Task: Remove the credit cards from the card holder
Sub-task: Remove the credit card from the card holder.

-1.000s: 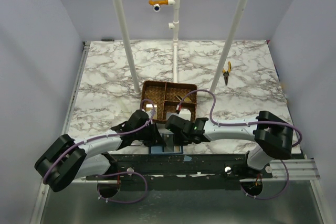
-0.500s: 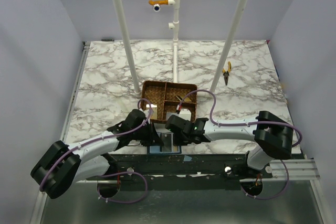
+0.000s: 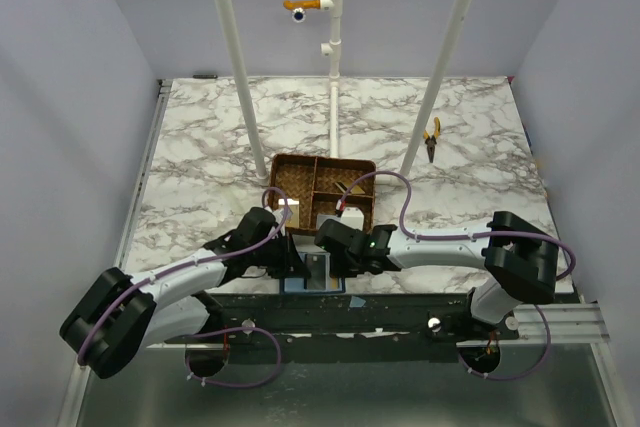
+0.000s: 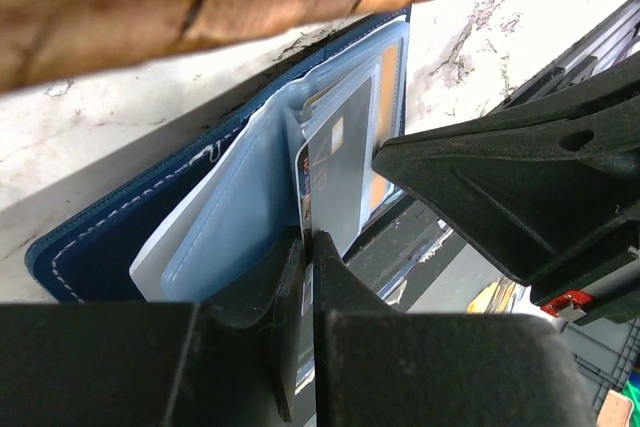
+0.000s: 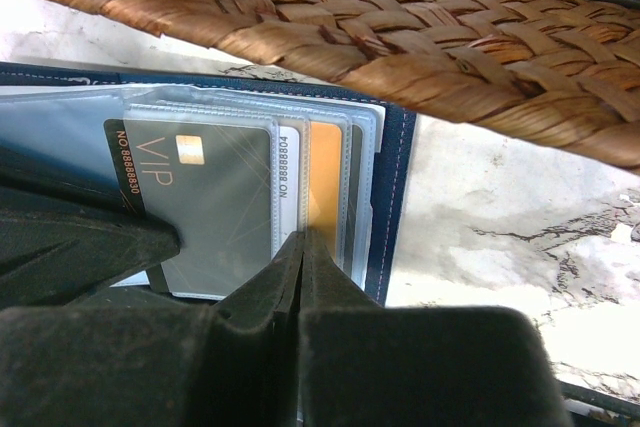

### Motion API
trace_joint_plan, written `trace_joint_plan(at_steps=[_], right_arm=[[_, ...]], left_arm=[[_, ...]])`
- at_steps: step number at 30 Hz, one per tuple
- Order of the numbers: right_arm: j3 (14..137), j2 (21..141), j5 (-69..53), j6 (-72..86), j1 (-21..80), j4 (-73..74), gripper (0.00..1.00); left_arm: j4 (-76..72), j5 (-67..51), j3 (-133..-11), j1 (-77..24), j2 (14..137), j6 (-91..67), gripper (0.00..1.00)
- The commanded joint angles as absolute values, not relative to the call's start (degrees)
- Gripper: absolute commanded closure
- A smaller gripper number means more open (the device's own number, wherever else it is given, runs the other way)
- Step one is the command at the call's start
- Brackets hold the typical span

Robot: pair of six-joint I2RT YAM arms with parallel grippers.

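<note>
Left gripper [image 4: 308,247]: pinched to a sliver on the edge of the dark VIP card [image 5: 215,197].
Card holder [image 4: 100,237]: navy, lying open at the table's [image 5: 500,207] near edge, against the wicker tray [image 5: 400,27]; clear sleeves, gold card [image 5: 323,177] pocketed.
Right gripper [image 5: 300,242]: closed, empty, tips pinning the sleeves.
Risk: the thin grip slips, or the holder drags along if the pin loosens.

Robotics test cell, laboratory type. Centre: square tabletop of white-and-grey marble-pattern laminate [image 3: 200,147]. Around the tabletop: plain pale lavender partition walls [image 3: 60,147] on three sides. Rising from the tabletop: slanted white plastic pipe frame [image 3: 232,57]. High on that frame, above the tabletop's far edge: plastic tap with an orange handle [image 3: 298,15]. Along the tabletop's near edge: ribbed aluminium rail [image 3: 560,322] and white-and-black jointed robot arms [image 3: 440,240] trailing purple cables [image 3: 400,202].
</note>
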State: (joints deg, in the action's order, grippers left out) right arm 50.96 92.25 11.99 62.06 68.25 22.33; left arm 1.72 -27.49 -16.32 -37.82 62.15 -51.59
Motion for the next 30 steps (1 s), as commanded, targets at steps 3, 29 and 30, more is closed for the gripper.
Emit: trace_joint_plan(at_steps=[3,29,30], right_arm=[[51.76,90.80,15.15,60.60,68.23,25.06,0.87],[38.82,78.14,5.32,63.06,64.47,8.58,0.68],[38.61,78.18,5.10,63.19,64.44,8.28,0.68]], left_arm=[[-3.55,-31.44,-14.17,-37.24,64.57,-51.93,1.00],[-21.40,-38.07,-8.05,-35.24,61.86,-64.51,1.00],[-20.99,-37.94,-8.32,-35.24,61.62,-64.45,1.00]])
